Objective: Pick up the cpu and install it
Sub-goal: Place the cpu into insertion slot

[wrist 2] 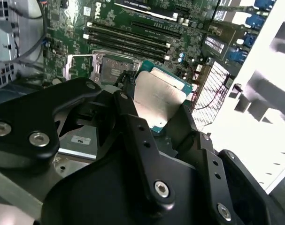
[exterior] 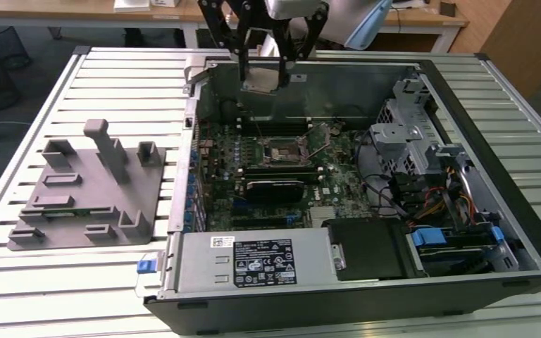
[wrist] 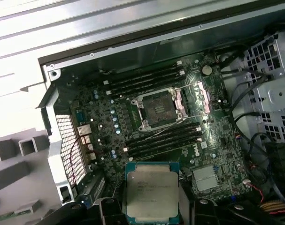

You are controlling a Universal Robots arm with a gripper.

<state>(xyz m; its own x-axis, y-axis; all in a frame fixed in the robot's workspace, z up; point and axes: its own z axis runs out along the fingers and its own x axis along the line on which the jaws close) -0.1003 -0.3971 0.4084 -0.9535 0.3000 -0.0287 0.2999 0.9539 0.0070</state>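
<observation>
Clamped on the cpu [exterior: 261,79] with the gripper [exterior: 263,76], high over the open computer case [exterior: 496,134], at about twelve o'clock from the socket [exterior: 282,150] in the exterior view. Not yet seated: hanging in the air near the case's far wall, well apart from the motherboard [exterior: 251,144] below.

Pinched by two opposite edges between the black fingers [wrist 2: 133,117], silver lid turned up toward the wrist cameras. Held that way, most likely, to keep the contact side facing the board and untouched by anything. Carried flat or nearly so in the first wrist view [wrist: 151,194], presumably to meet the socket frame squarely and not catch on a corner.

Socket bare in the first wrist view [wrist: 158,108], with the load plate [wrist: 198,96] swung back beside it. Standing open, by the look of it, to take the chip. Flanked on two sides by rows of memory slots [wrist: 163,138].

Hanging roughly vertical from above the case's twelve o'clock edge, linkage bars spread in a narrow V and closing in on the chip at the tips. Wrist body cut off by the frame above. Poised over the far part of the board rather than directly over the socket, as far as the exterior view allows a judgement.

At nine o'clock from the case, a grey moulded fixture [exterior: 92,190] on the slatted counter [exterior: 110,77], with upright posts and shallow pockets. Probably a parking place for parts; contents of the pockets too small to tell.
</observation>
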